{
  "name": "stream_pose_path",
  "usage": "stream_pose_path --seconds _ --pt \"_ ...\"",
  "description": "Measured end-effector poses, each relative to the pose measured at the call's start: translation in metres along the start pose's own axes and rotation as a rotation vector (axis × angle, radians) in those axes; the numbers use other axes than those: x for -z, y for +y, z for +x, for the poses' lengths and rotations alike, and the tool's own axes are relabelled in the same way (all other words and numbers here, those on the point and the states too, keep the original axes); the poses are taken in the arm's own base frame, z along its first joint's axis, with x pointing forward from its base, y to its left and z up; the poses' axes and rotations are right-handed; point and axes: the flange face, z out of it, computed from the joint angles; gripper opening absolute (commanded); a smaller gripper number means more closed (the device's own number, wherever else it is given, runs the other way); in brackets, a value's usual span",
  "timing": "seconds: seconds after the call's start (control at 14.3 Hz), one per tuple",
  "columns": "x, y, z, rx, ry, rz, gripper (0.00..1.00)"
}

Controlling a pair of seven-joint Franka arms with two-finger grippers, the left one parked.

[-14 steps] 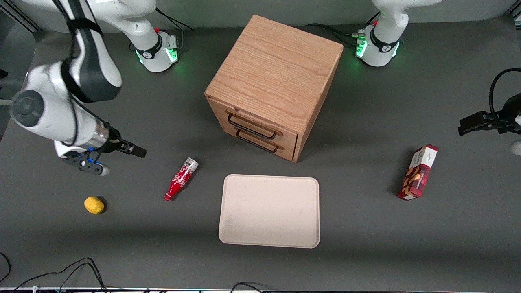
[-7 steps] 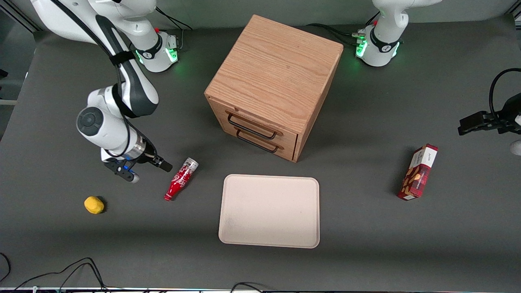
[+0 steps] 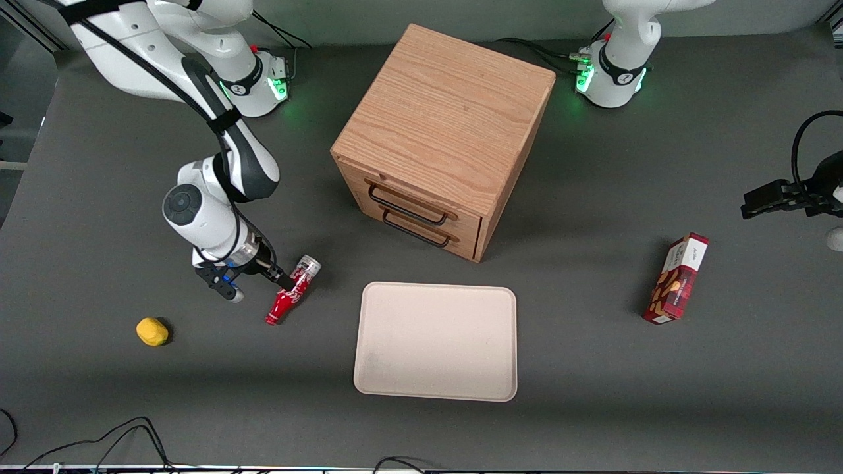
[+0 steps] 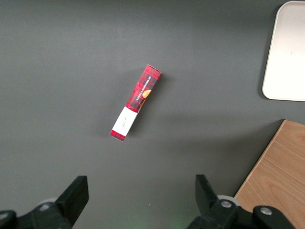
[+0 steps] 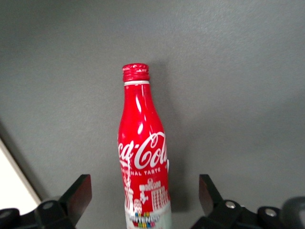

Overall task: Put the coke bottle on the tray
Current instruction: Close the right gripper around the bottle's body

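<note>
The coke bottle (image 3: pixel 293 290) lies on its side on the dark table, beside the cream-beige tray (image 3: pixel 435 342), toward the working arm's end. Its silver base points toward the wooden cabinet and its red cap toward the front camera. My right gripper (image 3: pixel 282 279) is low over the bottle's base end. In the right wrist view the bottle (image 5: pixel 142 157) appears between my open fingers (image 5: pixel 82 190), and the gripper (image 5: pixel 144 195) is still above its lower body, not yet around it.
A wooden two-drawer cabinet (image 3: pixel 442 135) stands farther from the front camera than the tray. A yellow lemon-like object (image 3: pixel 152 331) lies toward the working arm's end. A red snack box (image 3: pixel 678 278) lies toward the parked arm's end and also shows in the left wrist view (image 4: pixel 136 101).
My right arm has swung in toward the bottle and lowered, so the gripper now sits over the bottle's base end. The bottle and tray have not moved.
</note>
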Motion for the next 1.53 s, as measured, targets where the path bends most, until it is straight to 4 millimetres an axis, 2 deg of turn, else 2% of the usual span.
stream_pose_path --seconds 0.21,0.42,0.84,1.19,1.26,1.33,1.4,1.53 --pt "-0.024 -0.004 -0.011 -0.001 -0.001 0.005 1.0" --pt "-0.036 -0.004 -0.015 0.004 -0.003 0.006 1.0" --pt "-0.051 0.001 -0.017 0.053 0.003 -0.023 1.0" --pt "-0.051 0.0 -0.013 0.051 0.009 -0.023 0.99" --pt "-0.051 0.0 -0.012 0.05 0.011 -0.022 0.87" --pt "-0.051 0.0 -0.011 0.05 0.012 -0.022 0.54" --pt "-0.051 0.0 -0.011 0.049 0.012 -0.021 0.02" --pt "-0.051 0.0 -0.01 0.049 0.013 -0.021 0.0"
